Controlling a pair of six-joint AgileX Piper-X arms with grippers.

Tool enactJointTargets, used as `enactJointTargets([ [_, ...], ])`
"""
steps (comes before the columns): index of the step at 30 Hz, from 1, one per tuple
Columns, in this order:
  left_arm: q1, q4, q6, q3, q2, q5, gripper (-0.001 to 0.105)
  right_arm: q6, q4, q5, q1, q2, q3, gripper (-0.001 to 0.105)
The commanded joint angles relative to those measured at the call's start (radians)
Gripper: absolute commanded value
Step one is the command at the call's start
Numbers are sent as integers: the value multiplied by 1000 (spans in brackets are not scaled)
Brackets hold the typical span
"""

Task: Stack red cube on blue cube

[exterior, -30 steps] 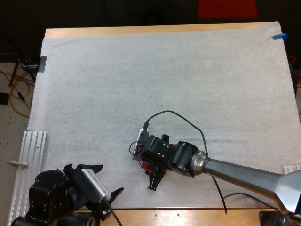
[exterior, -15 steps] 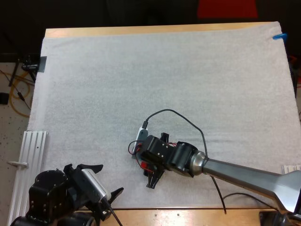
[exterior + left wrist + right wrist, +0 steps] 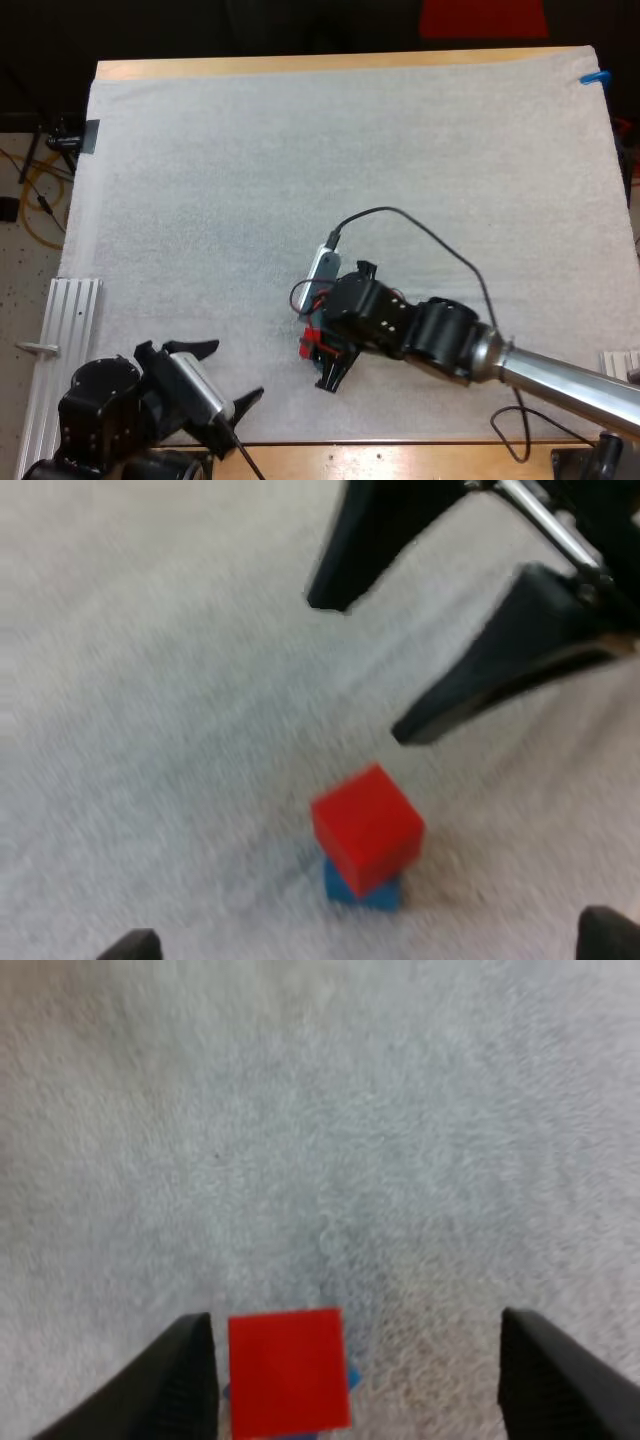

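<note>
A: Red cube (image 3: 367, 825) sits atop the blue cube (image 3: 362, 890), slightly off-centre, on the mat!
B: Looks stacked. Right pincer (image 3: 355, 1318) hangs spread and released above; left pincer (image 3: 232, 372) gapes empty. Only backing off remains, I'd say.

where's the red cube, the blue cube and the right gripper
red cube (image 3: 367, 825), left wrist view, its middle
blue cube (image 3: 364, 893), left wrist view, visible front face
right gripper (image 3: 360, 668), left wrist view, midway between fingertips

I see the wooden table (image 3: 300, 66) carrying the white mat (image 3: 250, 200); on the mat sits the blue cube (image 3: 350, 889), with the red cube (image 3: 367, 825) on top.
</note>
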Motion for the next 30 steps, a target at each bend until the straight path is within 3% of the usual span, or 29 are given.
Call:
enactJointTargets([
  [1,6,-56,-38,-6,20,-12,76,22,-12,-18,-41,-8,-11,58],
  [5,18,-168,-65,-6,105,-137,76,80,-35,-83,-181,-3,-11,58],
  [10,79,-300,-77,-6,211,-144,76,129,-53,-95,-383,-3,-11,58],
  [16,264,-433,-90,-8,288,-144,76,173,-40,-132,-633,-27,-11,58],
  [20,350,-438,-93,-32,291,-144,76,168,-20,-132,-782,-80,-8,58],
  [30,357,-426,-118,-102,289,-144,76,99,69,-140,-1037,-321,85,58],
])
